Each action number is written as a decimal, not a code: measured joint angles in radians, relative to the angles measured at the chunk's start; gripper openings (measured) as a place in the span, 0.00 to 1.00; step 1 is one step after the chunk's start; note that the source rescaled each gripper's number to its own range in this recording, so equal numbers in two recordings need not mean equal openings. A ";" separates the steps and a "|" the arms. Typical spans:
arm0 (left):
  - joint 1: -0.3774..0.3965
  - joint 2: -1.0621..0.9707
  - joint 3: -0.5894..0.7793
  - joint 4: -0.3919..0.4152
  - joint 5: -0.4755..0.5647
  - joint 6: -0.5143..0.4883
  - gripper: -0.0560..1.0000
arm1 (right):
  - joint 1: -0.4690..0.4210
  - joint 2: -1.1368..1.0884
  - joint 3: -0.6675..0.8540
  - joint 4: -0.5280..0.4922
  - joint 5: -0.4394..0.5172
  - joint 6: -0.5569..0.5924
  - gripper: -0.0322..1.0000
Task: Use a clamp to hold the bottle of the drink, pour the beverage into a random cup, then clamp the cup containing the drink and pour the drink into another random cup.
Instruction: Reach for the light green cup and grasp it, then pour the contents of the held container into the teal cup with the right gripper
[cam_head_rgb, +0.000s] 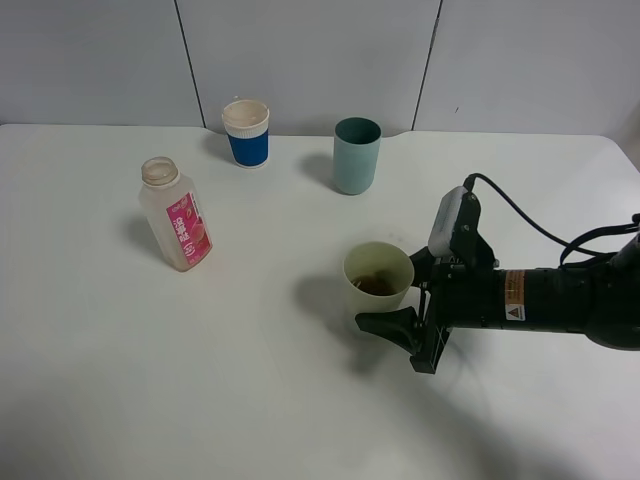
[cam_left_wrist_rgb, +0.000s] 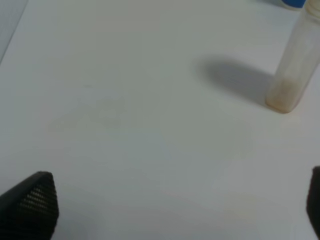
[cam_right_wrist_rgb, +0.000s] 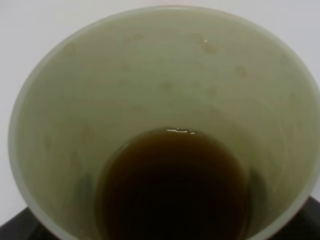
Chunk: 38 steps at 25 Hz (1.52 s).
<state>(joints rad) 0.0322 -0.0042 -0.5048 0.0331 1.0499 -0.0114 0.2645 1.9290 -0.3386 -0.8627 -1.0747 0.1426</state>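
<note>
— Looking at the right gripper (cam_head_rgb: 388, 290): what is it doing?

— Its black fingers (cam_head_rgb: 385, 325) are clamped on the pale yellow-green tumbler (cam_head_rgb: 380, 262), one on each side. The tumbler stands upright on the white table (cam_head_rgb: 200, 400).

— Anything in it?

— Dark brown beverage (cam_right_wrist_rgb: 172, 185) covers the bottom. The right wrist view looks down into the tumbler.

— And the rest, reckoned from that tumbler?

— In the high view the teal tumbler (cam_head_rgb: 356, 155) stands behind it, apart from it. The blue-banded paper cup (cam_head_rgb: 247, 132) is behind it too, farther to the left. The bottle (cam_head_rgb: 177, 215) with its pink label stands well apart on the tumbler's left.

— The left gripper (cam_left_wrist_rgb: 175, 200)?

— It shows only in its own wrist view. Its fingers (cam_left_wrist_rgb: 32, 202) stand wide apart over the table, with the bottle ahead of them.
</note>
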 joint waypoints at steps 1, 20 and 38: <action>0.000 0.000 0.000 0.000 0.000 0.000 1.00 | 0.000 0.000 0.000 0.001 0.000 0.000 0.03; 0.000 0.000 0.000 0.000 0.000 0.000 1.00 | 0.000 -0.236 0.002 0.164 0.206 0.204 0.03; 0.000 0.000 0.000 0.000 0.000 0.000 1.00 | 0.000 -0.398 0.004 0.666 0.391 0.177 0.03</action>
<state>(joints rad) 0.0322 -0.0042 -0.5048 0.0331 1.0499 -0.0114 0.2645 1.5312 -0.3350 -0.1965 -0.6837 0.3199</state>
